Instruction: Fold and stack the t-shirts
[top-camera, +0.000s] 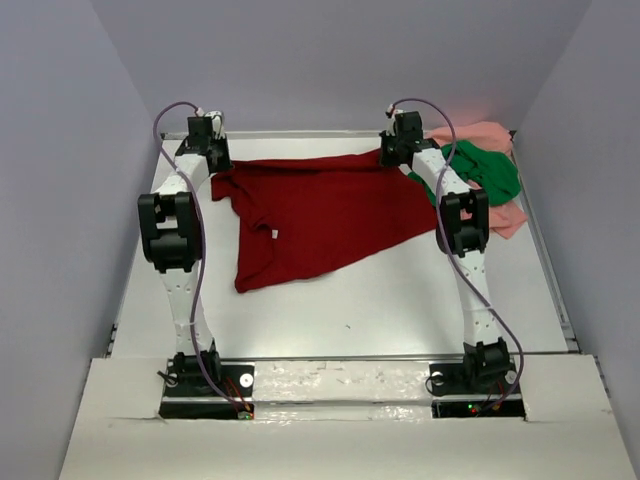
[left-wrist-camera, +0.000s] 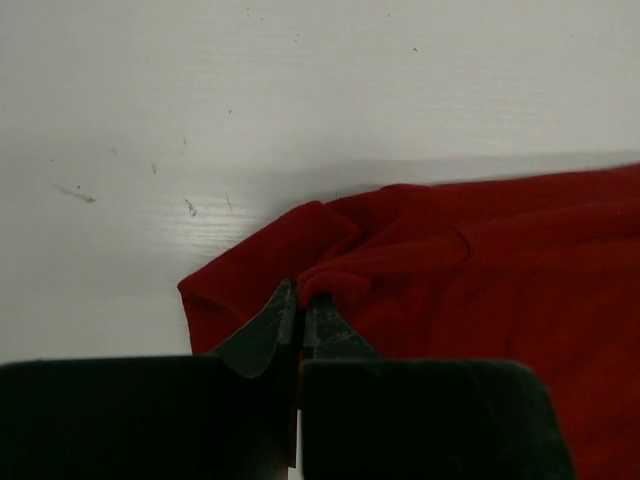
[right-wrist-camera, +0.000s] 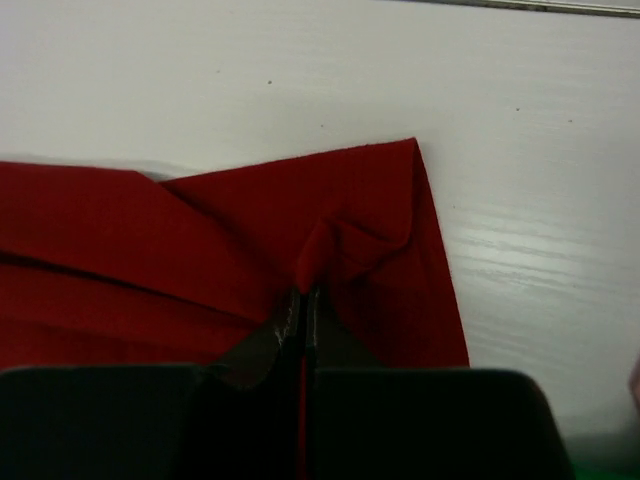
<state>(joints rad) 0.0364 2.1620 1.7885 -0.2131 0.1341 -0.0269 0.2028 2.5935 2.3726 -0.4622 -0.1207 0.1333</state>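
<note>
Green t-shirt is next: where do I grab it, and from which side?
Probably the green t-shirt's bunched right edge, coming from above on the right: it lies crumpled atop the pink t-shirt, and the right arm hides its left part.

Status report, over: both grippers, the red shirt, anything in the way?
Left gripper shut on dark red shirt, far left edge. Right gripper shut on its far right corner. Green shirt, pink shirt heaped far right.

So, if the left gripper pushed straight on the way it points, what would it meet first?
The dark red t-shirt fold it is pinching, right at the left gripper's tips; past that, probably bare table.
</note>
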